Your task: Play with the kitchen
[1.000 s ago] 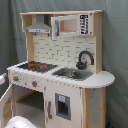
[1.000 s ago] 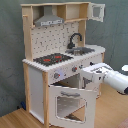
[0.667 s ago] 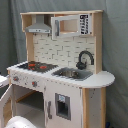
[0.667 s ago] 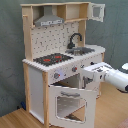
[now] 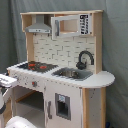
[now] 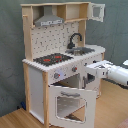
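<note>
Kitchen (image 6: 60,65) stands against the grey backdrop, oven door (image 6: 72,105) already swung sideways open (in the second exterior view). Right of it, gripper (image 6: 91,71) at the front panel near the knobs (image 6: 56,75); finger state: cannot tell. Knobs, faucet apparently untouched.

Toy kitchen (image 5: 65,75) (image 6: 60,60): tall, white w/ light-wood frame, standing upright on floor. Black stovetop (image 5: 34,65) (image 6: 52,59) w/ red burners; sink (image 5: 71,73) beside it, black curved faucet (image 5: 85,59) (image 6: 75,40) behind. Grey hood (image 5: 39,25) (image 6: 48,19) above stove; patterned backsplash. Knobs on front panel. In second exterior view, windowed oven door (image 6: 70,102) hangs open, upright & swung outward.
</note>
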Available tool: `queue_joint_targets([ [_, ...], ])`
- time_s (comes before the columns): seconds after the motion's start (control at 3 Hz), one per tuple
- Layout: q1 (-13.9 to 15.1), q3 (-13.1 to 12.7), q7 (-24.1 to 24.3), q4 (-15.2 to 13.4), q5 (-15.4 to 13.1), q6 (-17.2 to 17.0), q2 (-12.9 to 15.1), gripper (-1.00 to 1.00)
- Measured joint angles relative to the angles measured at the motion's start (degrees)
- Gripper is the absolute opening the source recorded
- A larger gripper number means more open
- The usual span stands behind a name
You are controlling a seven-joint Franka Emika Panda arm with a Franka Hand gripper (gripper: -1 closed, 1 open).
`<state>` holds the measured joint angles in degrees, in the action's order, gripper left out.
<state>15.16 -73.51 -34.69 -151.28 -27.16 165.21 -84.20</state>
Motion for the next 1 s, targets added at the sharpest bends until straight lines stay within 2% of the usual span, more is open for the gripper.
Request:
queue_joint_targets([
  [0.33, 0.27, -0.08, 0.07, -4.81, 0.02, 3.83, 0.03, 1.00],
  [0.67, 3.74, -1.23, 1.08, -7.24, 0.06, 7.97, 0.26, 1.00],
  [1.0, 7.89, -2.93, 2.09, -7.24, 0.09, 11.81, 0.25, 1.00],
])
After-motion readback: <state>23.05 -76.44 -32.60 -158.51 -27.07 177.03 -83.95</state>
